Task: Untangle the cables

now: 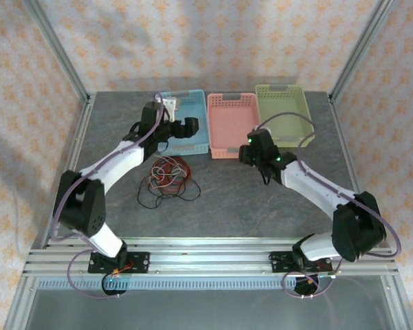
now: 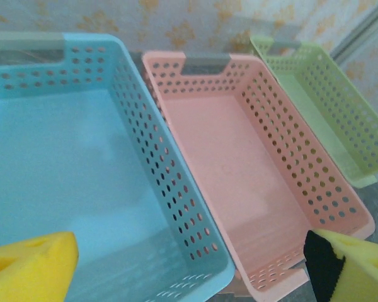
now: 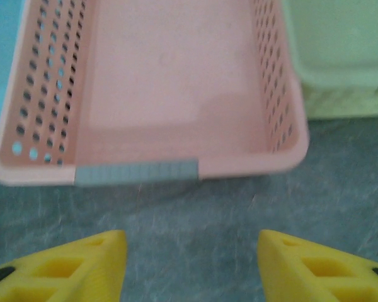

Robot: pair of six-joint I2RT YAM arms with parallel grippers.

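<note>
The cables lie in a tangled heap of red, dark and whitish strands on the grey table, with thin dark loops trailing toward the near side. My left gripper hangs behind the heap, over the near right corner of the blue basket. In the left wrist view that gripper stands wide open with nothing between its yellow fingertips. My right gripper hovers to the right of the heap, just in front of the pink basket. It is open and empty above bare table.
Three perforated baskets stand side by side at the back: the blue basket, the pink basket and a green basket. Metal frame posts stand along the table's left and right edges.
</note>
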